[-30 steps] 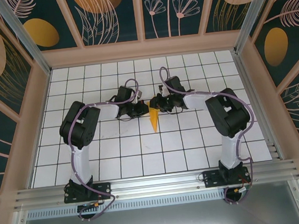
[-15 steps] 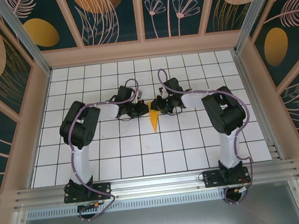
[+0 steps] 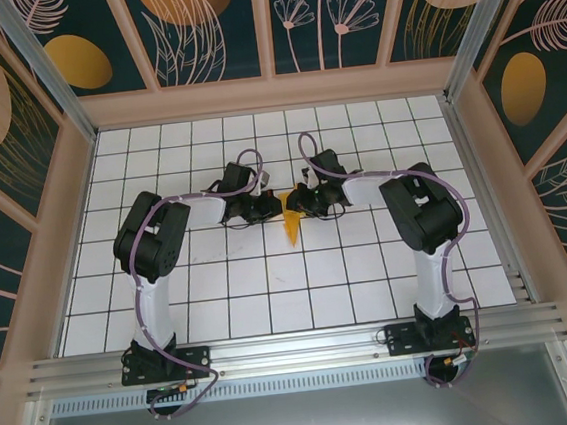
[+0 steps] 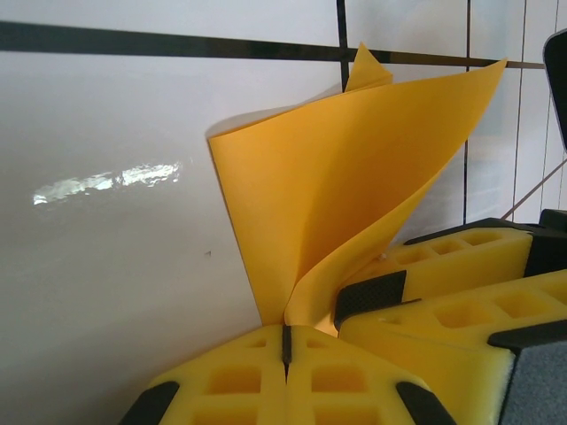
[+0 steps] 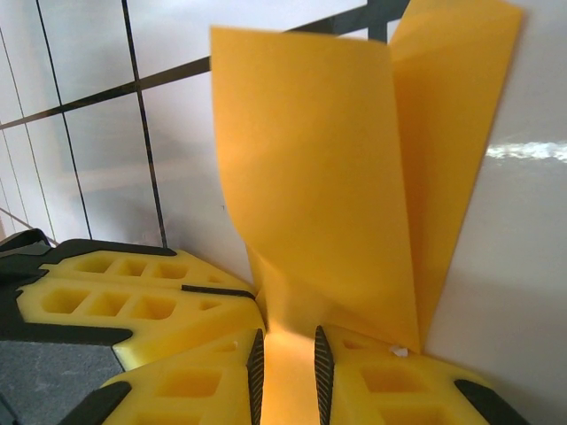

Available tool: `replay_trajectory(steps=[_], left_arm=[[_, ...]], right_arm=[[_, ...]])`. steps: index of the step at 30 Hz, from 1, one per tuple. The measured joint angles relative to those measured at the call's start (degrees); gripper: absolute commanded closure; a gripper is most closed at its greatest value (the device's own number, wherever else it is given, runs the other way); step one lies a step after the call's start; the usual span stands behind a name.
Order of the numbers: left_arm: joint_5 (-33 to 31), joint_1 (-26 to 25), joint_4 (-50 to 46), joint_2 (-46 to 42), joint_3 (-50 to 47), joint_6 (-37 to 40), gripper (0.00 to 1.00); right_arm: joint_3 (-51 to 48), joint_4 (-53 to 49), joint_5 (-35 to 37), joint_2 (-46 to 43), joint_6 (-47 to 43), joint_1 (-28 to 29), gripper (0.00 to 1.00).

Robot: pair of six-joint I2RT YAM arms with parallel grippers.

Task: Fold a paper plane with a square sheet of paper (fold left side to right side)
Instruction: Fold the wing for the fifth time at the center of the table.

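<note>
**Plane close to finished, flaps not yet flattened**

The paper plane point(image 3: 291, 225) sits around the middle of the table point(image 3: 272, 304), about halfway between its left and right edges. Its narrow point aims at the near edge. From above it reads as a slim dart, so the main folds look done. What seems left is pressing the flaps down. In the wrist views two orange-yellow panels stand up and curl apart instead of lying flat.

The paper is thin, matt and smooth, softly bent near the clamps and straight along its outer edges. The left gripper point(image 4: 285, 335) is clenched on the plane's fold, its yellow foam fingers point(image 4: 230, 381) meeting with the sheet between them. The right gripper point(image 5: 288, 345) stands partly open around it, with a strip of paper running between its black pads point(image 5: 256, 363). The table is glossy white tile, gridded with dark lines.
</note>
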Motion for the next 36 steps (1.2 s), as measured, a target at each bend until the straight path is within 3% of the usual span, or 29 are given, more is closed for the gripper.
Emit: replay_trajectory(steps=[8,16,20,24,29,36], left_arm=[[-3.8,-0.6,1.0,-3.1,-2.6,1.7,0.73],[-9.1,1.2,0.2,-13.2,-13.2,2.3,0.69],[-7.3,0.4,1.3,-21.0,-19.6,1.5,0.67],[-4.5,-3.5,4.9,-25.4,-21.9,-1.0,0.66],[-2.1,-8.9,9.7,-25.0,-21.8,-4.0,0.66],[-1.3,-9.8,13.5,-17.6,-19.4,-6.4,0.68]], right_arm=[[-0.5,0.7,-0.5,0.0,0.1,-0.2,0.73],[-0.6,1.2,-0.9,0.0,0.2,-0.3,0.73],[-0.6,1.2,-0.9,0.0,0.2,-0.3,0.73],[-0.6,1.2,-0.9,0.0,0.2,-0.3,0.73],[-0.6,1.2,-0.9,0.0,0.2,-0.3,0.73],[-0.6,1.2,-0.9,0.0,0.2,-0.3,0.73]])
